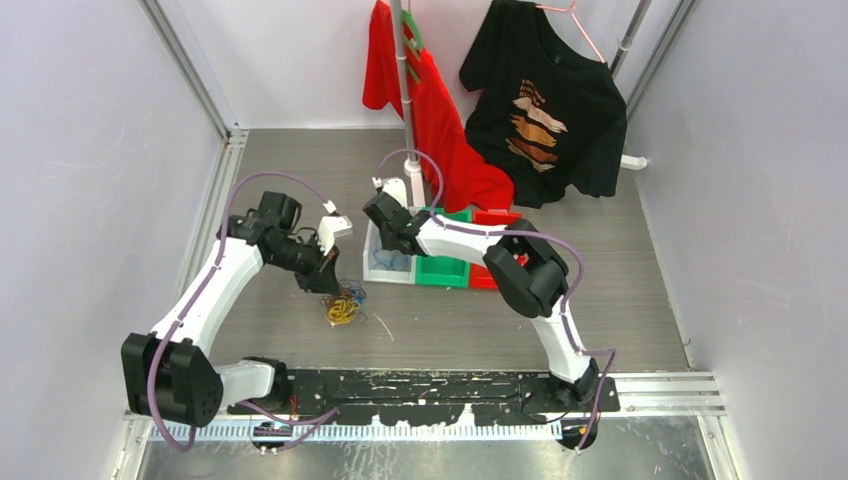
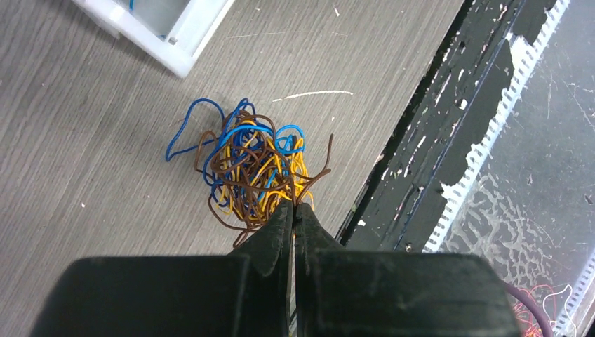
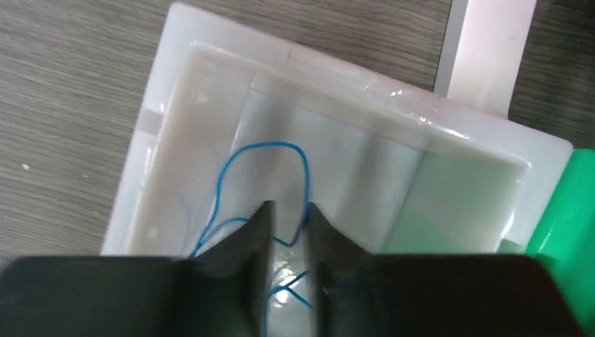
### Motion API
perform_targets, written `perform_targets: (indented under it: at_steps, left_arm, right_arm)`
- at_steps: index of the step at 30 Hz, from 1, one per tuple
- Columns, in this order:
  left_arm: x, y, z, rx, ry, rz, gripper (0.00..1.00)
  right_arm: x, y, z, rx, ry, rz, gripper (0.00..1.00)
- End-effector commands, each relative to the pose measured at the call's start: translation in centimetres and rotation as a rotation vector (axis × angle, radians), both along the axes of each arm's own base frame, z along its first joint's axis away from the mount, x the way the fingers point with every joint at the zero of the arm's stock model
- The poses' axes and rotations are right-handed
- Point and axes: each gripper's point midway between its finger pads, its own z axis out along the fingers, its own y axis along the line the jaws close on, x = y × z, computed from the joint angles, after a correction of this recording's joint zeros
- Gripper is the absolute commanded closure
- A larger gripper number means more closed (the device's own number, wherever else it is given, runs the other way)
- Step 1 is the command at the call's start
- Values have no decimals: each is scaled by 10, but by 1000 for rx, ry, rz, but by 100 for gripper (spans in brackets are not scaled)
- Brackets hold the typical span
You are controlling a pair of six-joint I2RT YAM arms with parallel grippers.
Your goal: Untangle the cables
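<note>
The cables (image 2: 252, 168) lie as one knot of blue, yellow and brown wires on the grey table, small in the top view (image 1: 343, 305). My left gripper (image 2: 293, 205) is shut at the knot's near edge, with a brown strand pinched at its tips. From above, the left gripper (image 1: 328, 283) sits at the upper edge of the knot. A single blue cable (image 3: 224, 168) lies looped in the white bin (image 3: 161, 105). My right gripper (image 3: 289, 210) hangs over it, open by a narrow gap. The blue cable runs loosely across that gap. In the top view the right gripper (image 1: 393, 250) is over the white bin (image 1: 372, 270).
A green bin (image 1: 445, 272) and a red bin (image 1: 482, 277) stand right of the white one. Behind them a pole (image 1: 405, 100) carries a red T-shirt (image 1: 430, 110) and a black T-shirt (image 1: 545, 110). The black base rail (image 2: 421, 175) runs close beside the knot.
</note>
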Motion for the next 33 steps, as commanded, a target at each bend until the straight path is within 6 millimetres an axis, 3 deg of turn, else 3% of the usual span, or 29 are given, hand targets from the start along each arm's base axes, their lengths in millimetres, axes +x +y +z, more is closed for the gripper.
perform_targets:
  at_steps: [1, 4, 6, 10, 16, 21, 26, 31, 33]
  left_arm:
    - [-6, -6, 16, -64, -61, -50, 100]
    - [-4, -8, 16, -71, -65, -49, 100]
    - [-3, -9, 19, -80, -60, -44, 100]
    - [1, -11, 22, -89, -72, -29, 100]
    - [6, -10, 21, -79, -85, -19, 100]
    - [0, -8, 20, -72, -81, -62, 100]
    - [-2, -4, 22, -49, -114, -96, 100]
    - [-7, -1, 27, -37, -130, -128, 100]
    - [-10, -1, 29, -37, -140, -143, 100]
  right_arm:
    - [6, 7, 70, 142, -89, -18, 46]
    - [-5, 3, 109, 236, -119, -6, 29]
    - [-20, 6, 135, 333, -123, 43, 23]
    - [-44, 8, 156, 442, -107, 115, 15]
    - [-68, -3, 174, 533, -99, 136, 16]
    - [-101, -12, 136, 476, -15, 170, 26]
    - [-119, -11, 85, 394, 98, 188, 50]
    - [-126, 2, 50, 353, 198, 241, 75]
    - [-126, 9, 40, 346, 227, 258, 81]
